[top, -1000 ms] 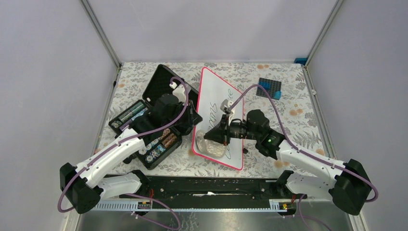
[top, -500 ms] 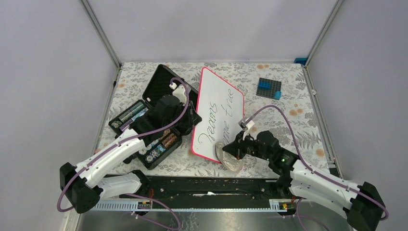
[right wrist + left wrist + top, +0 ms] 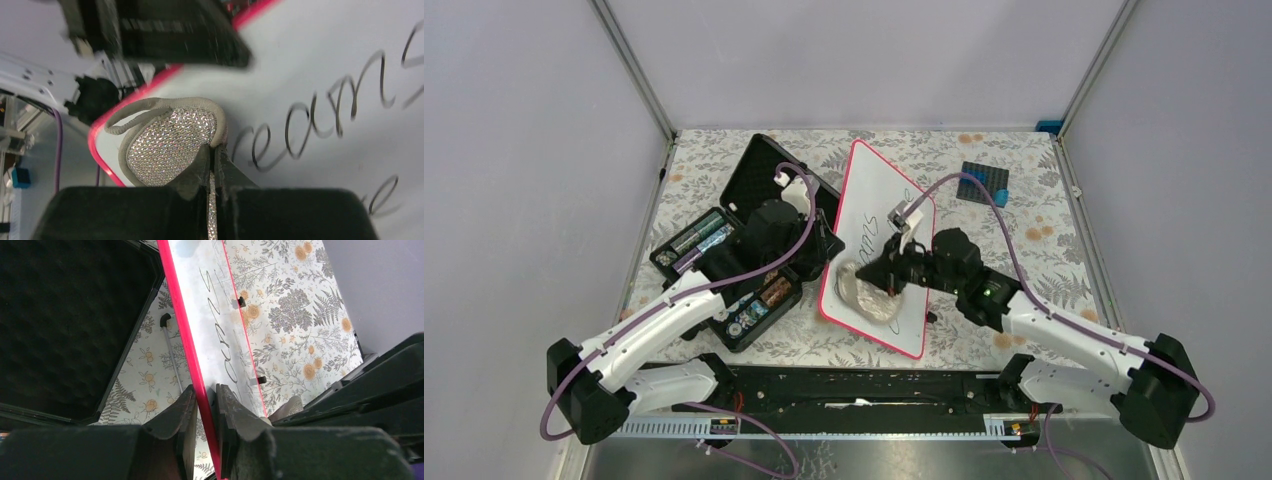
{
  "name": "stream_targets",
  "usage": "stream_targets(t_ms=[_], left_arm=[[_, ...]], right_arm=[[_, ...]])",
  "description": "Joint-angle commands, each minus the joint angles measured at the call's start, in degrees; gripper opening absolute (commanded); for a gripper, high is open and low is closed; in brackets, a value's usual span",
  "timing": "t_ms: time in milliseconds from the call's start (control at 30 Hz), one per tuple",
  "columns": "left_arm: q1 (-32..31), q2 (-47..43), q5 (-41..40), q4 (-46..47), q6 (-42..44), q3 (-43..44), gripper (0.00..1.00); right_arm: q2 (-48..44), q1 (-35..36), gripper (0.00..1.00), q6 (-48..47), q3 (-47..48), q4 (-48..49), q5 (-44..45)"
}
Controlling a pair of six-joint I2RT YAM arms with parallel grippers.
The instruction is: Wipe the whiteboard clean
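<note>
Top view, board: the large flat white rectangular whiteboard with a thin red-pink rim is held up mid-frame above the floral-patterned surface. Its long axis runs from top centre down to lower centre, leaning slightly right.
Top view, left fingers: the left fingers meet the board's left long rim about halfway along. The open black foam-lined case sits just to their left.
Top view, right fingers: the right fingers reach in from the right over the board's lower half. They carry a grey glitter-faced cloth pad that rests on the board near its lower left.
Top view, writing: black handwriting shows up-frame of the pad, so the unwiped part lies along the long axis, away from the fingers. The right arm is the nearer one to it.
Left wrist view, grip: the left fingers are clenched on the whiteboard at its red rim, one on each side. The board stretches away up the frame.
Right wrist view, grip: the right fingers are pinched tight on the edge of the pad, low and left of frame near a rounded corner of the whiteboard.
Right wrist view, direction: the handwriting runs rightward from the pad; judging by this, the wipe should travel that way.
</note>
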Motion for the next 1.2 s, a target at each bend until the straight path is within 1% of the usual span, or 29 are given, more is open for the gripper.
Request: stream_targets(t_ms=[0, 133, 267, 433, 533, 667, 800, 900, 1000, 1100, 1167], left_arm=[[-2.05, -1.31, 2.16, 3.16, -0.19, -0.24, 0.0], [-2.16, -2.07, 1.33, 2.99, -0.04, -0.59, 0.0], [-2.2, -2.49, 1.4, 2.95, 0.1, -0.83, 0.0], [-2.15, -2.67, 0.98, 2.97, 0.61, -1.12, 0.0], [-2.19, -2.54, 0.96, 2.92, 0.63, -1.06, 0.0], [-2.21, -2.54, 0.97, 2.89, 0.18, -1.29, 0.0], [-2.23, -2.12, 0.88, 2.97, -0.38, -1.47, 0.0], [-2.35, -1.77, 0.91, 3.15, -0.73, -1.28, 0.0], [-2.55, -1.75, 0.83, 3.11, -0.37, -1.04, 0.0], [-2.57, -2.2, 0.79, 2.94, 0.09, -1.25, 0.0], [-2.55, -2.66, -0.67, 2.53, 0.42, -1.34, 0.0]], right_arm=[[4.49, 0.58, 0.0, -2.21, 4.72, 6.96, 2.54], [3.35, 0.62, 0.0, -1.3, -2.92, 6.74, 5.59], [-1.8, 0.46, 0.0, 0.39, -11.19, 1.85, 9.94], [-8.79, 0.61, 0.0, 0.97, -15.47, -4.82, 14.25], [-9.64, 0.6, 0.0, 0.02, -13.85, -3.66, 13.49], [-3.01, 0.87, 0.0, -0.58, -7.53, 3.23, 4.96], [3.24, 1.35, 0.0, -0.45, -0.07, 9.24, 1.93], [5.88, 1.32, 0.0, -1.18, 3.41, 10.52, 0.6], [6.54, 1.32, 0.0, -1.63, 2.57, 10.74, 2.81], [6.55, 1.28, 0.0, -1.75, -1.79, 9.5, 6.41], [5.86, 1.24, 0.0, -1.16, -5.3, 8.06, 9.48]])
